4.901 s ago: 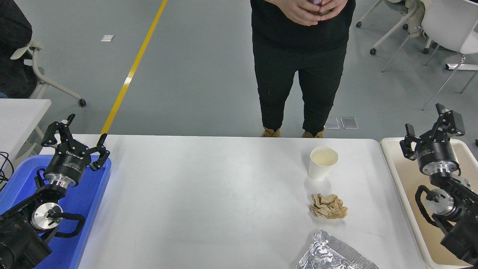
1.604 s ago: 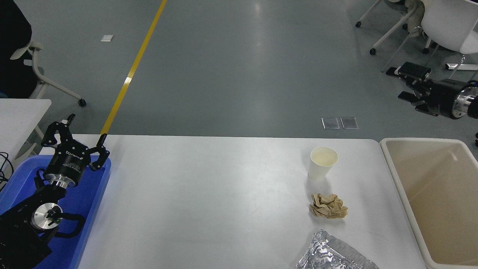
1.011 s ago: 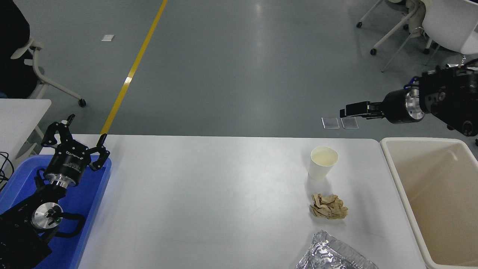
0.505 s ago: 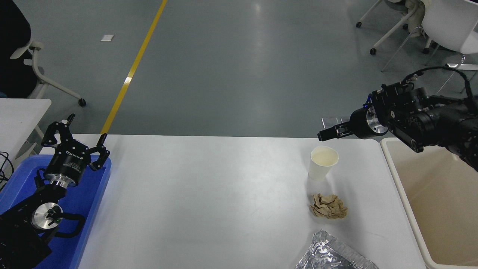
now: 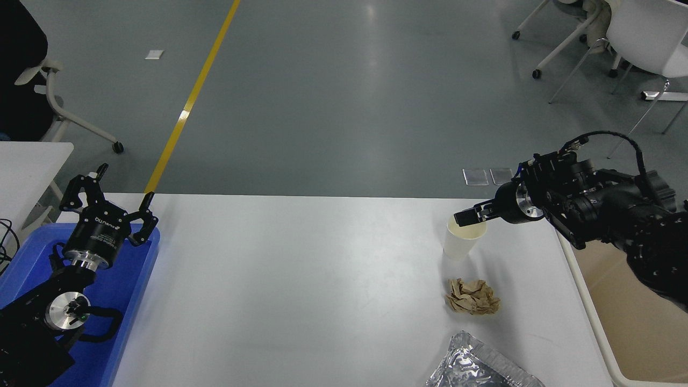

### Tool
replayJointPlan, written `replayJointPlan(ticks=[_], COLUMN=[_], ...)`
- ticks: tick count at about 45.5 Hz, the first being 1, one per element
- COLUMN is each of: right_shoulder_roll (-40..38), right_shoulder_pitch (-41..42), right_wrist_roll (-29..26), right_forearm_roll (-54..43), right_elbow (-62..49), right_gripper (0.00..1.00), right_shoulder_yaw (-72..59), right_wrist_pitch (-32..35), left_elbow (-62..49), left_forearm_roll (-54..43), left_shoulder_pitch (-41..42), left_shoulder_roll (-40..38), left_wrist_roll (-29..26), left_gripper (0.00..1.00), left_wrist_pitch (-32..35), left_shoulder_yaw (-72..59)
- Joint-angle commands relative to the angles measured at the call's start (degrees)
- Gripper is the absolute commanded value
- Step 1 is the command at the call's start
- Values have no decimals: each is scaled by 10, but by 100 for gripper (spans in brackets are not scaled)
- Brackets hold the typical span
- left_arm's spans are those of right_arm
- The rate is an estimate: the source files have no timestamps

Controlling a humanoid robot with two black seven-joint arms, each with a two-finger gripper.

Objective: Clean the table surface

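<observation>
A: Take the paper cup (image 5: 463, 238) as the marker. What lies nearest the robot?

B: Nearest, at the table's near edge, is a crumpled foil bag (image 5: 473, 365), partly out of view. Between it and the cup sits a brown paper wad (image 5: 472, 296), clear of both. All three rest on the table surface (image 5: 301, 285), the wide white top that runs from the blue tray (image 5: 115, 301) far to the cup's left to the beige bin (image 5: 607, 344) just to the cup's right.

A: How would each of them handle?

B: By their looks, all are light. The foil bag seems thin, slick and springy, so a pinch at a raised fold should serve best. The wad is soft and will give, so closing across its middle would do. The cup looks empty and thin-walled; a squeeze on the wall could dent or tip it, so the rim or upper wall is the likely hold.

A: And the arms?

B: The right gripper (image 5: 463, 217) reaches in from the cup's right and sits over the rim. Whether its fingers pinch the rim cannot be told. The left gripper (image 5: 107, 196), far to the cup's left over the tray, is parked with fingers spread, holding nothing.
</observation>
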Motion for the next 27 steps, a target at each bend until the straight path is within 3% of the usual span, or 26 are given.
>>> replayJointPlan(ticks=[1, 9, 27], right_shoulder_roll=[19, 26, 33], right_shoulder_pitch=[-26, -41, -50], right_wrist_roll=[0, 1, 2], right_forearm_roll=[-1, -1, -1], right_elbow=[-23, -49, -75], right_gripper=[93, 86, 50], right_shoulder_yaw=[-8, -9, -30], right_wrist_pitch=[-24, -38, -41], left_elbow=[0, 0, 0], left_forearm_roll=[0, 0, 0], left_shoulder_pitch=[0, 0, 0], left_shoulder_roll=[0, 0, 0], left_wrist_roll=[0, 0, 0], left_gripper=[100, 100, 100], left_wrist_pitch=[0, 0, 0], left_shoulder_yaw=[0, 0, 0])
